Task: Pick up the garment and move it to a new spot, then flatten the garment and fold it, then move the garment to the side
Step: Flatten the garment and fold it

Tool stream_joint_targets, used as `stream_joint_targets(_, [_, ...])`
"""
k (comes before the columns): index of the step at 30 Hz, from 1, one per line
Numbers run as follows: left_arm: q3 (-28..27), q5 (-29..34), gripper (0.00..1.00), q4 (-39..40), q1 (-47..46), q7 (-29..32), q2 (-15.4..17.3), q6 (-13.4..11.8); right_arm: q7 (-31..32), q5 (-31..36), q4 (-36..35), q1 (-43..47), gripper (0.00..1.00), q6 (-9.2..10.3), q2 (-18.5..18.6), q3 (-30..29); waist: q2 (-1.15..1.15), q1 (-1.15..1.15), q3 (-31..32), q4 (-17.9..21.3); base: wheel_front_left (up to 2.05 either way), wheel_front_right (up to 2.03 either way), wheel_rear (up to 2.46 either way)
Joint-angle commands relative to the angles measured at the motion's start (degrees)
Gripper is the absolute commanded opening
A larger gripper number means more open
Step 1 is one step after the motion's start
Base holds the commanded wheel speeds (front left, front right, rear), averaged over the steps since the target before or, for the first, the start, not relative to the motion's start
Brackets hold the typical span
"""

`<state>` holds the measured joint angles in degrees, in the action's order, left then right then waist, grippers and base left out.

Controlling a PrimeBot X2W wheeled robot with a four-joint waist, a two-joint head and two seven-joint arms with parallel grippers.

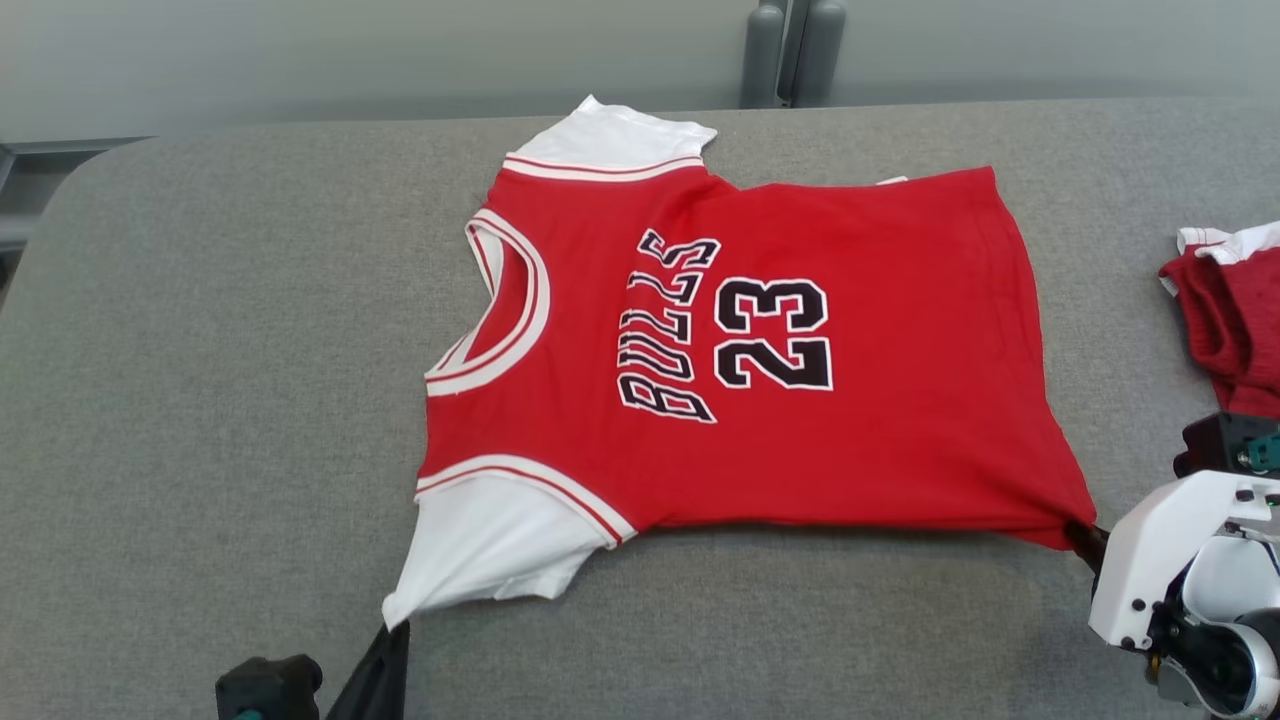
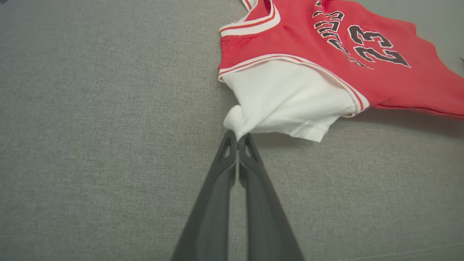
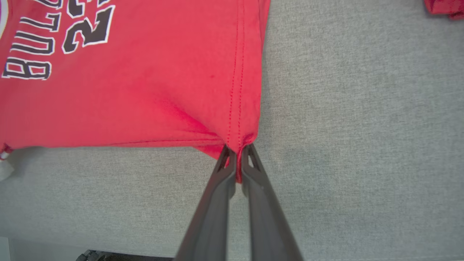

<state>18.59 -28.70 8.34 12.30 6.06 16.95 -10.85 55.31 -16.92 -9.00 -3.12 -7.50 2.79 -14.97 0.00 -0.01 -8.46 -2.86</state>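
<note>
A red jersey (image 1: pixel 760 400) with white sleeves, "BULLS" and "23" on its chest lies spread on the grey table (image 1: pixel 200 400), neck toward the left. My left gripper (image 1: pixel 395 630) is shut on the tip of the near white sleeve (image 2: pixel 286 98), pinching it where the fingers meet (image 2: pixel 237 139). My right gripper (image 1: pixel 1085 535) is shut on the near hem corner of the jersey (image 3: pixel 145 90), with a fold of red cloth caught between its fingers (image 3: pixel 237 156). The near edge of the jersey runs taut between the two grips.
A second bunched red and white garment (image 1: pixel 1230 310) lies at the table's right edge, its corner also at the top right of the right wrist view (image 3: pixel 444 7). A grey post (image 1: pixel 795 50) stands behind the table. Bare grey cloth stretches to the left of the jersey.
</note>
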Motion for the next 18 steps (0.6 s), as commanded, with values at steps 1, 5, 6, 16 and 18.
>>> stream_joint_targets(1, [0.22, -0.75, 0.00, 0.52, 1.56, 1.64, 0.70, -0.32, -0.82, 0.76, -0.01, 1.35, 0.00, 0.03, 0.21, -0.51, 0.00, 0.01, 0.89, -0.30, 0.00, 0.00, 0.00])
stream_joint_targets(5, [1.05, -2.72, 0.00, 2.28, 4.35, 6.36, 1.66, -0.60, -2.32, 1.36, 0.98, 2.99, 0.00, 0.03, 0.21, -1.23, 0.00, 0.01, 1.59, -0.06, 0.00, 0.00, 0.00])
stream_joint_targets(6, [1.30, -3.40, 0.00, 2.84, 5.09, 7.81, 1.79, -0.61, -2.56, 1.44, 1.31, 3.32, 0.00, 0.03, 0.21, -1.28, 0.00, 0.01, 1.73, 0.03, 0.00, 0.00, 0.00])
stream_joint_targets(16, [2.95, -9.54, 0.00, 8.63, 10.55, 16.40, 2.88, -0.37, -3.29, 2.21, 1.82, 5.67, 0.00, 0.03, 0.20, -1.15, 0.00, 0.01, 1.94, 1.00, 0.00, 0.00, 0.00])
stream_joint_targets(18, [3.21, -10.28, 0.00, 9.17, 11.31, 17.10, 2.87, -0.19, -3.60, 2.19, 1.74, 5.77, 0.00, 0.03, 0.20, -1.33, 0.00, 0.01, 1.85, 1.24, 0.00, 0.00, 0.00])
